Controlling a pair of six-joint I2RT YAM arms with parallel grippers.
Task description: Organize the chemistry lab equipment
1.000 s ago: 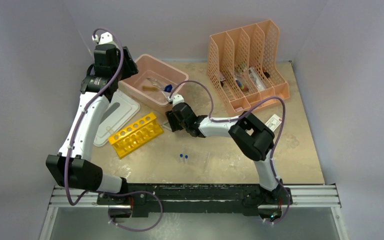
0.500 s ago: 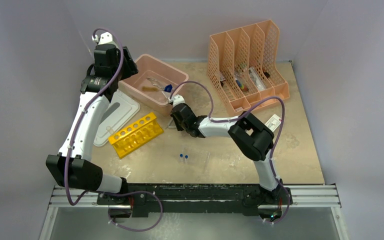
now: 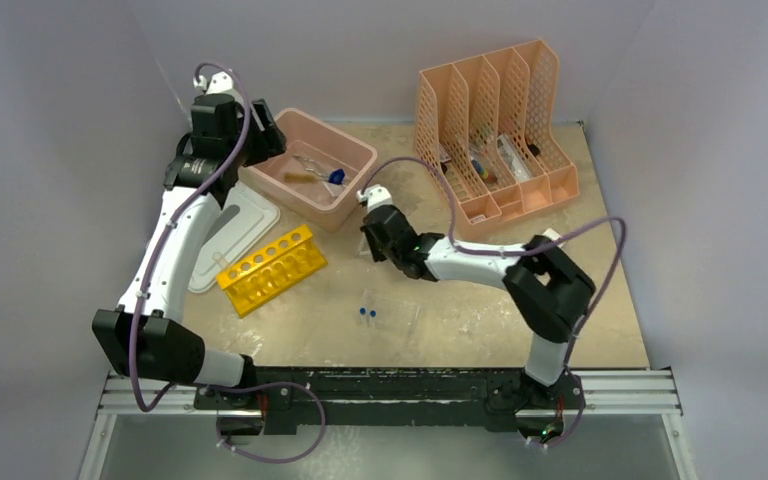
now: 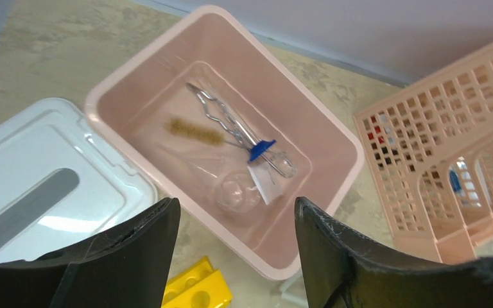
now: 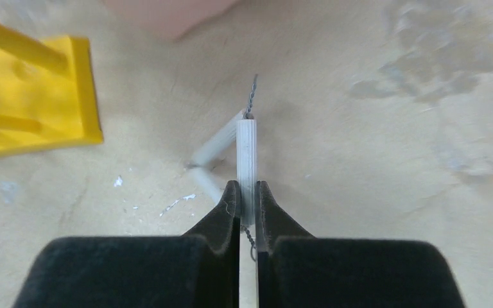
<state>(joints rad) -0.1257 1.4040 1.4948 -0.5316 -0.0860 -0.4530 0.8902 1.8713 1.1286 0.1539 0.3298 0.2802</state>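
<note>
Wire triangle first: it sits in the middle of the table, just in front of the pink tub and off the far end of the yellow test-tube rack. The right gripper has it! Both fingers pinch one of the white tube-covered sides, near that side's lower end. The tube runs straight out from the tips to a corner where a twist of bare wire sticks up. The other two sides blur away below, and I can't tell whether they are resting on the table or just off it.

It looks feather-light, so weight should be no trouble. The wire frame seems stiff, but the white sleeves look like brittle ceramic, and I'd guess they can turn on the wire. That means the triangle may swing or roll in a pinch like this. A hold nearer the middle of a sleeve, squeezed gently, seems the safer place. The bare twisted ends look too thin to catch.

The left gripper hovers over the tub with its fingers spread wide and nothing between them. Inside the tub lie the metal tongs, a small brown brush and some clear pieces. The grey-handled lid lies beside it.

Nearer the arms, two blue-capped vials sit by the clear tray, untouched. The peach file holder stands at the back right.
</note>
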